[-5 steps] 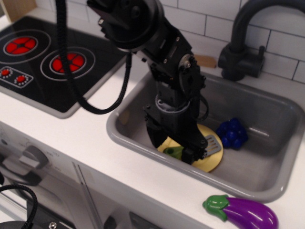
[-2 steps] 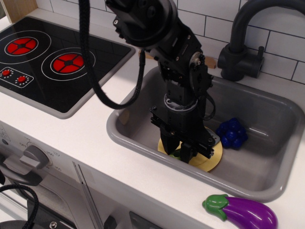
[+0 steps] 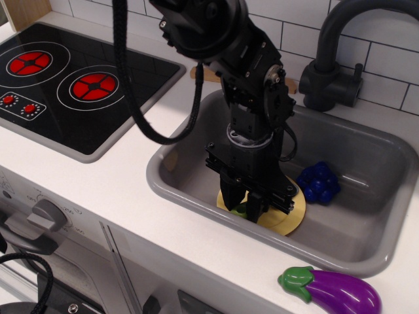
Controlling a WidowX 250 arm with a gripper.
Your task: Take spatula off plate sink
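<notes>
The grey sink [image 3: 196,140] holds the pale-yellow plate [image 3: 288,219] on its floor. The spatula lies on the plate; only a bit of its lime-green handle [image 3: 240,210] shows, and its grey blade is hidden behind the gripper. My gripper [image 3: 241,207] points straight down onto the plate. Its two black fingers [image 3: 230,193] stand close on either side of the green handle and appear closed on it. The spatula still rests on the plate.
A blue toy grape cluster [image 3: 319,182] lies in the sink just right of the plate. The dark faucet [image 3: 330,65] stands behind the sink. A purple eggplant [image 3: 334,291] lies on the front counter edge. The black stovetop [image 3: 72,78] is at the left.
The gripper turned and came down over the plate, and its fingers narrowed from wide apart to close around the green handle. The blade is now hidden behind it.
</notes>
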